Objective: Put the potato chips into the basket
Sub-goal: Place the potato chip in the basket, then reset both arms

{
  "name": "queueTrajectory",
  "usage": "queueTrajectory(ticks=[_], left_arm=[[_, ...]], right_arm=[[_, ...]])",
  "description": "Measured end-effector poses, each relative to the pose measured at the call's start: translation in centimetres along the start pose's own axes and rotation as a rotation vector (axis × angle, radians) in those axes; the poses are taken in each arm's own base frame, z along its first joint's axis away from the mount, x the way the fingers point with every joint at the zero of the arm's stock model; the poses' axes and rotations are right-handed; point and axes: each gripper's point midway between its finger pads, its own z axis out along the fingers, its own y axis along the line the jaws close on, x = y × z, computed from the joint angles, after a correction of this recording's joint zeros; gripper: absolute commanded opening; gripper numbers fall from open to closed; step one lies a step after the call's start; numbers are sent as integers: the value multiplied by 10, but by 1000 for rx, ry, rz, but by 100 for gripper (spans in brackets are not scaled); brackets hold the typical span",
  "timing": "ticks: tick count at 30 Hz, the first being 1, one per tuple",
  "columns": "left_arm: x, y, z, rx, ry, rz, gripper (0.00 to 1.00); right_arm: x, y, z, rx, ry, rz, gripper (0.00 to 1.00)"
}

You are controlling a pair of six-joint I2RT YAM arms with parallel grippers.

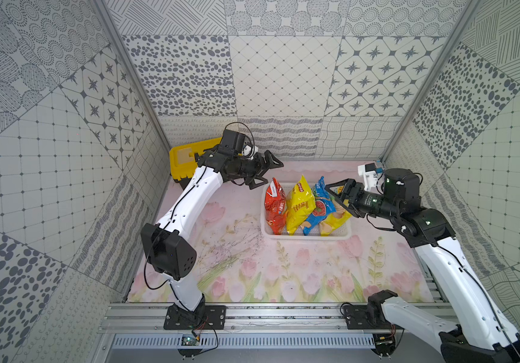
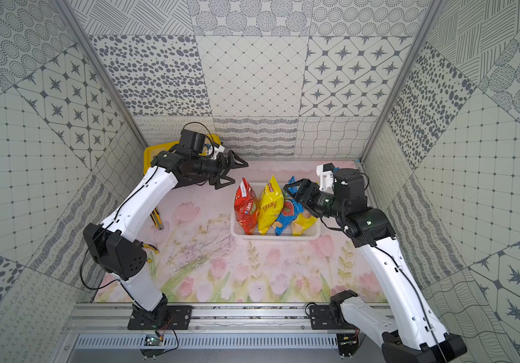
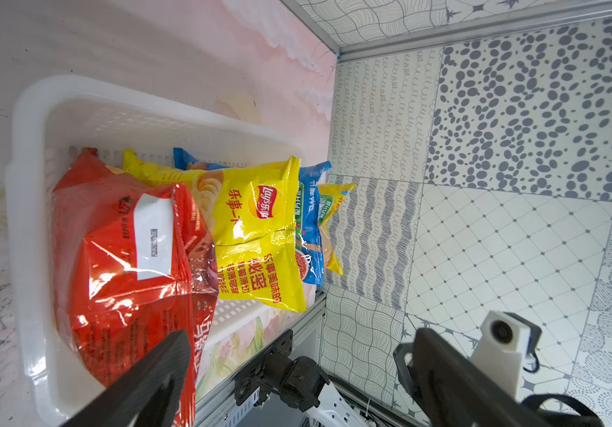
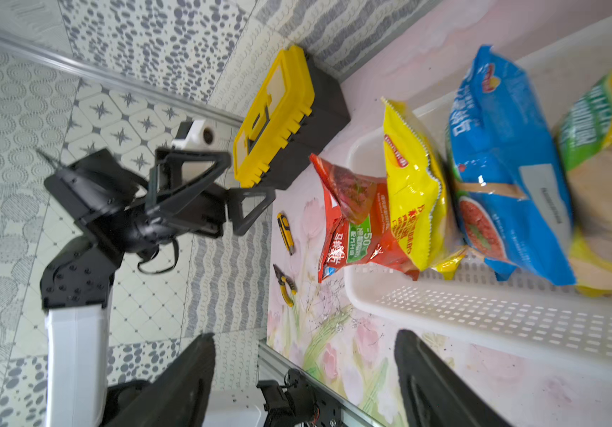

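Here, potato chips point(image 1: 298, 207) are standing inside the basket point(image 1: 309, 236); the left gripper point(image 1: 271, 173) and right gripper point(image 1: 338, 199) jaws are gaping apart, empty

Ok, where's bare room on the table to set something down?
Free: the wide floral mat between the basket and the front rail, and the strip between the toolbox and the basket. Crowded: the basket, filled by the potato chips; a utility knife and pliers lie beside the left arm.
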Motion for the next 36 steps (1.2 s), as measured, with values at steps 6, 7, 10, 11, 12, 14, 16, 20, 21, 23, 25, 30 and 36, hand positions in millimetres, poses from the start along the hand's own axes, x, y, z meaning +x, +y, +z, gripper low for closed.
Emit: queueTrajectory(ticks=[6,7,10,11,12,14,16,20,21,23,25,30,36], left_arm=[[15,-26,-57,0,-133,136,99],[19,-28,-68,-9,-159,161,99],[30,-27,-95,-44,-234,230,100],[34,-24,-103,-58,-258,254,100],[38,-21,-111,-73,-282,278,100],[48,-11,-124,-105,-325,325,100],[58,4,-134,-137,-368,359,100],[81,40,-155,-189,-487,434,100],[85,49,-159,-204,-519,448,100],[86,61,-167,-239,-578,471,100],[82,77,-167,-295,-609,482,100],[73,124,-151,-441,-624,486,100],[69,196,-131,-629,-599,465,100]], right_arm=[[-35,-30,-27,188,-205,-173,97],[-40,-33,-33,218,-246,-212,97],[-49,-47,-57,301,-388,-333,97],[-51,-53,-67,329,-443,-371,97],[-52,-59,-75,357,-489,-399,97],[-53,-74,-90,421,-575,-444,97],[-54,-84,-106,478,-648,-474,97],[-58,-92,-120,563,-700,-527,97],[-59,-94,-121,579,-703,-536,97],[-59,-100,-119,606,-703,-553,97],[-56,-111,-113,629,-691,-576,97],[-51,-135,-90,685,-621,-604,97],[-46,-173,-52,763,-515,-622,97]])
